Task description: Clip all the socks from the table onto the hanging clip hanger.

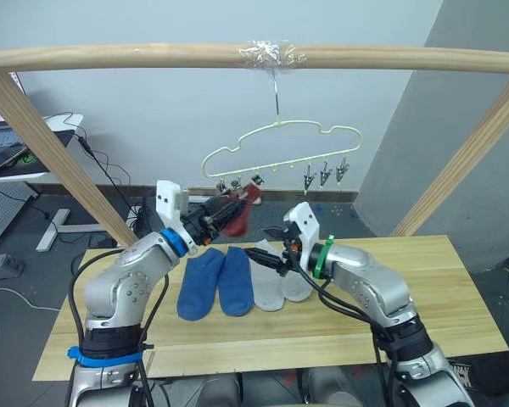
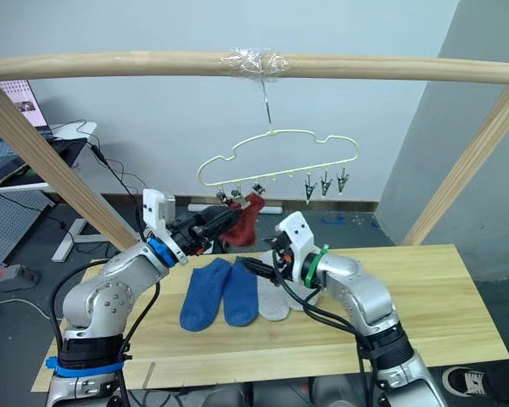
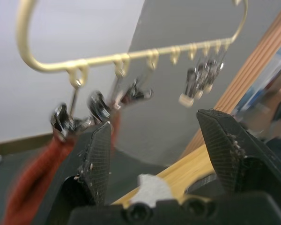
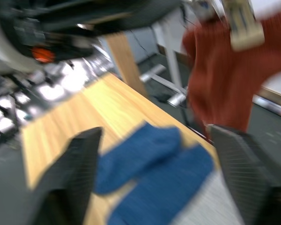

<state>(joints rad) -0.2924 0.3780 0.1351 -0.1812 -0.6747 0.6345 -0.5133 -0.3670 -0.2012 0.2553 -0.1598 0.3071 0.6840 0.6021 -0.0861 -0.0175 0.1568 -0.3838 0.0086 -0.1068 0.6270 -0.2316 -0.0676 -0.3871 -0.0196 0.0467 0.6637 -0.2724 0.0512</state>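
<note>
Left eye view, itemised around the clip hanger (image 1: 282, 146):

- Clip hanger: pale yellow-green wire, hooked on a taped spot of the round wooden pole (image 1: 136, 57) directly above it. Six grey metal clips along its lower bar; three clips (image 1: 325, 175) at the robot's right end hang free.
- Rust red socks (image 1: 237, 214): hanging below the hanger's left end, held at the clips there. How many red socks are clipped cannot be told; they read as one bunch.
- Left gripper (image 1: 229, 206): raised just under the hanger's left clips, beside the red fabric. In the left wrist view its fingers (image 3: 99, 159) stand apart, holding nothing, the clips just beyond their tips.
- Right gripper (image 1: 265, 254): lower than the hanger, below and slightly right of the red socks, above the socks on the table. In the right wrist view its fingers (image 4: 84, 164) are spread wide and empty.
- Table (image 1: 458, 280): light wood planks, well below the hanger.
- Blue socks (image 1: 216, 281): two, flat on the table side by side and touching, below the hanger's left half.
- Light grey socks (image 1: 276, 288): flat on the table just right of the blue pair, under the right gripper.
</note>
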